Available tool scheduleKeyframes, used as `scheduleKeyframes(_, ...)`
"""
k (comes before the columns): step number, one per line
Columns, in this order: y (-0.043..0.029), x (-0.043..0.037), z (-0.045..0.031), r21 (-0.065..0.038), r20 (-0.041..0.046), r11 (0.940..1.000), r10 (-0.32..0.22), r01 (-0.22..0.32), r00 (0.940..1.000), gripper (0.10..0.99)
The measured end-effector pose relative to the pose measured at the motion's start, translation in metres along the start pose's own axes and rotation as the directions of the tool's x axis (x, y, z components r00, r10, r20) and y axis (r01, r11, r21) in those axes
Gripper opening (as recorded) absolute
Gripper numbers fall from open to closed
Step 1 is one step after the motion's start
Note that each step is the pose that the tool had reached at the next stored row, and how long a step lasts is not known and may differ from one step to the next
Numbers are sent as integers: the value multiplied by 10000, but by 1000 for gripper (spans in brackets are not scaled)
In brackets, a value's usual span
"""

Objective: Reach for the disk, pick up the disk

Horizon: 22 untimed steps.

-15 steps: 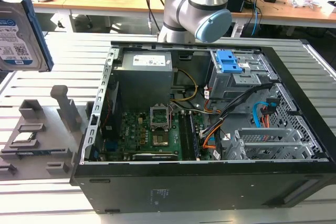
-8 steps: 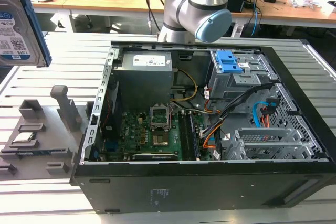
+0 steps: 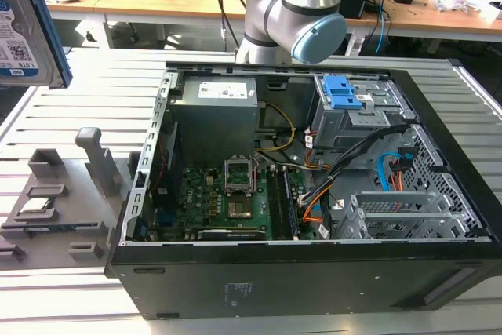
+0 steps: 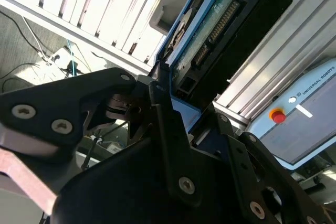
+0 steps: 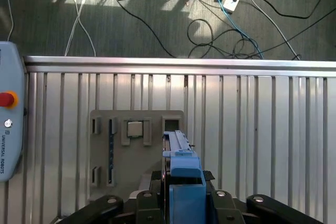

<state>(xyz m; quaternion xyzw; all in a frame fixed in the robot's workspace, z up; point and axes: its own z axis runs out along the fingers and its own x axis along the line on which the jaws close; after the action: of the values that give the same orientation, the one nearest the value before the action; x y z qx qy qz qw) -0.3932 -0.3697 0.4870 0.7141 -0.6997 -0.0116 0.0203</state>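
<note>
The gripper (image 5: 184,203) is clamping narrowly on the disk (image 5: 181,174), its black fingers (image 5: 157,178) pressing the bright blue frame from both sides in the first wrist view. The drive is hanging on edge, well above the grey fixture plate (image 5: 136,174) and touching nothing else. In the exterior view the disk (image 3: 23,29) is showing its white label and barcodes high over that plate (image 3: 55,194), at the exterior view's left. A small square processor chip (image 5: 135,128) is sitting in a pocket of the plate, untouched. The plate is resting on the slatted metal table (image 5: 262,129), with a pendant (image 5: 8,129) bearing a red button lying near it. The open computer case (image 3: 314,272) is standing just beside the plate, on the exterior view's right. Judging by the clear gap beneath the drive, both the reach and the pick-up are looking complete, with the lift itself appearing finished.
</note>
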Motion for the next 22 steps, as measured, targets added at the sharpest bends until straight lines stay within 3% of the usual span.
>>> scheduleKeyframes(22,5,5,-379,-45,1,10000,-1,1,10000,369)
